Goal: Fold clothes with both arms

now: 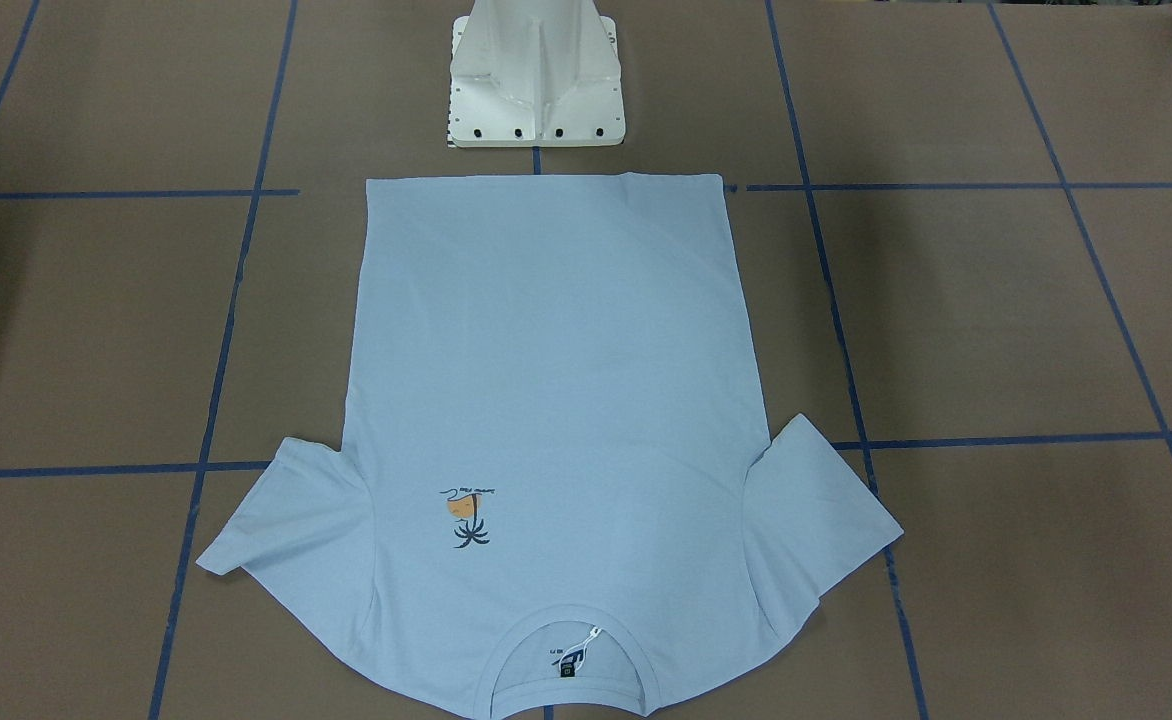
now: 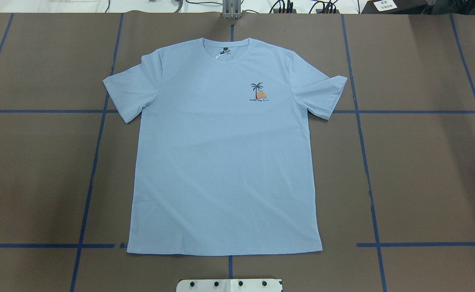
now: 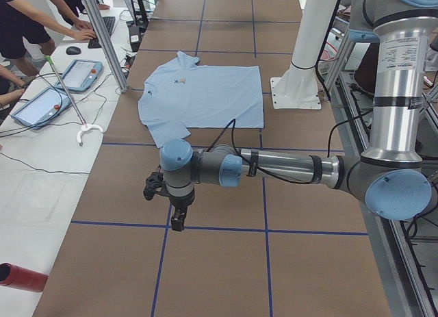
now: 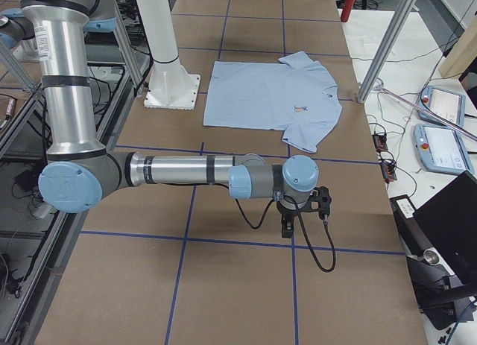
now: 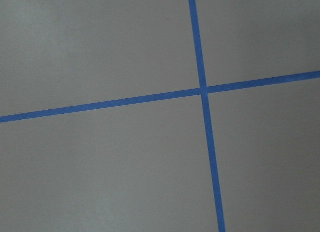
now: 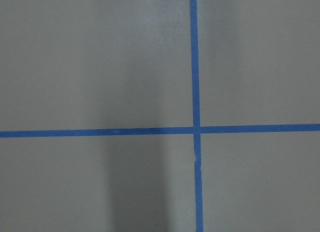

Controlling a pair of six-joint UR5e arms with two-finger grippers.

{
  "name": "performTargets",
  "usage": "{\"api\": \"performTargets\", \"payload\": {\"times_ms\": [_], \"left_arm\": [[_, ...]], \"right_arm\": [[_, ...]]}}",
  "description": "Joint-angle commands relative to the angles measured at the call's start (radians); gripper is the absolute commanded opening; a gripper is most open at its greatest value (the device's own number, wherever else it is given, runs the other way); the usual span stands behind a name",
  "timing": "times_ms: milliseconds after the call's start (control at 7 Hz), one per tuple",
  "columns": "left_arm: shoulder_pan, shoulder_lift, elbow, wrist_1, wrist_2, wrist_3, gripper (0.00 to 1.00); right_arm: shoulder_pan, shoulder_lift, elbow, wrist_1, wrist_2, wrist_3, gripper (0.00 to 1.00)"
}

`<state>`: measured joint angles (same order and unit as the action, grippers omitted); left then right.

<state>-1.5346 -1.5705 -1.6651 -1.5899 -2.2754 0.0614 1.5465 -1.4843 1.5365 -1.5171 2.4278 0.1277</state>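
- The light blue T-shirt (image 2: 221, 162) lies flat and spread open in the middle of the brown table (image 2: 424, 170), with the chest side up; both short sleeves are spread out to the sides.
- Its hem is near the white pedestal base (image 1: 536, 90) but apart from it; the round collar (image 2: 231, 63) with the black label (image 2: 224, 51) is at the far end, away from the robot.
- The small palm print (image 2: 257, 91) in orange and black sits on the chest, below the collar and a little to one side.
- The left arm (image 3: 287, 168) reaches out well above the bare table; the left gripper (image 3: 177, 224) points down near a crossing of blue tape lines (image 5: 202, 89), well apart from the T-shirt.
- The right arm (image 4: 186, 170) is stretched out the same way at the other end; the right gripper (image 4: 287, 229) also points down over bare table, well apart from the T-shirt.
- Both grippers show only in the side views; it seems that they hold nothing, but I cannot tell if the fingers are apart or together.
- Both wrist views show only brown surface and tape.
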Motion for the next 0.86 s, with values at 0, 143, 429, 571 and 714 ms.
{"api": "performTargets", "payload": {"times_ms": [0,143,429,571,714], "left_arm": [[0.002,-0.017,-0.018,-0.04,-0.146,-0.009,1.0],[0.005,-0.029,-0.002,-0.155,-0.145,-0.009,1.0],[0.007,-0.031,0.074,-0.326,-0.145,-0.015,1.0],[0.008,-0.067,0.097,-0.328,-0.15,-0.075,1.0],[0.007,-0.074,0.11,-0.328,-0.153,-0.1,1.0]], "right_arm": [[-0.058,0.045,0.007,0.178,-0.003,0.111,1.0],[-0.148,0.055,-0.005,0.237,-0.006,0.194,1.0],[-0.311,0.178,-0.051,0.239,-0.012,0.286,1.0],[-0.356,0.247,-0.088,0.241,-0.045,0.288,1.0],[-0.383,0.257,-0.088,0.299,-0.074,0.311,1.0]]}}
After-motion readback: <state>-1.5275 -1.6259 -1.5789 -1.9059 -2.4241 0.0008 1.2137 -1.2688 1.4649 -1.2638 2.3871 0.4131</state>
